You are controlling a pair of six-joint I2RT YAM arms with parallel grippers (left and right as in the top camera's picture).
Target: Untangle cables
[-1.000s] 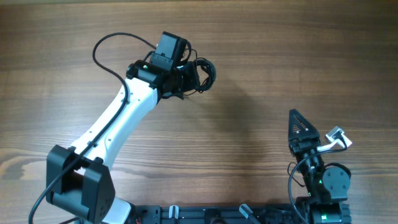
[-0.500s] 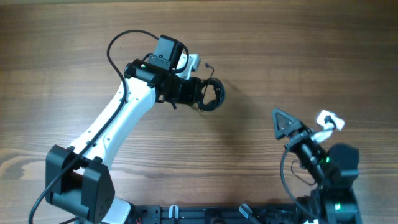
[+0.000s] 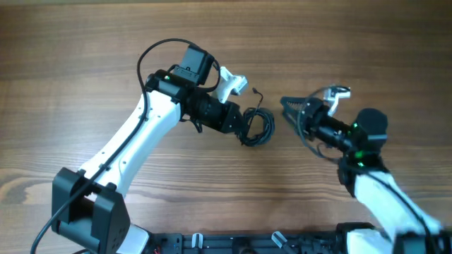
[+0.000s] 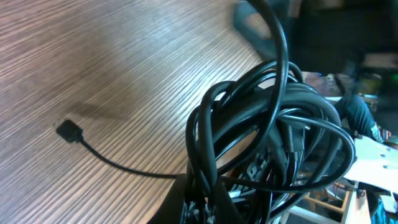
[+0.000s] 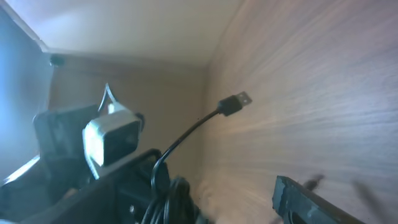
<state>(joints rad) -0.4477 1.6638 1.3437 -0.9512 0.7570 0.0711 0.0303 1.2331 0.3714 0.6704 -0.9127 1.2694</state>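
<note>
The cables (image 3: 259,128) are a small knotted bundle of thin black cords hanging from my left gripper (image 3: 242,124), which is shut on them well above the wood. In the left wrist view the loops (image 4: 273,137) fill the right half, pinched between my fingers (image 4: 214,202). One loose cord runs out to a plug end (image 4: 67,130) sticking up in the air, also visible from above (image 3: 256,92). My right gripper (image 3: 289,108) is open and empty. It points left at the bundle, a short gap away. Its wrist view shows one finger (image 5: 308,202), the plug end (image 5: 236,102) and the bundle (image 5: 177,196).
The wooden table (image 3: 85,63) stretches round both arms. The left arm's white link (image 3: 134,137) slants from the front left base toward the middle. Its thicker black wire (image 3: 145,60) loops above the wrist. The left wrist camera (image 5: 113,138) faces my right gripper.
The left arm has carried the bundle right and toward the front. The right arm has swung from the front edge up to mid-table and now points left at the bundle.
</note>
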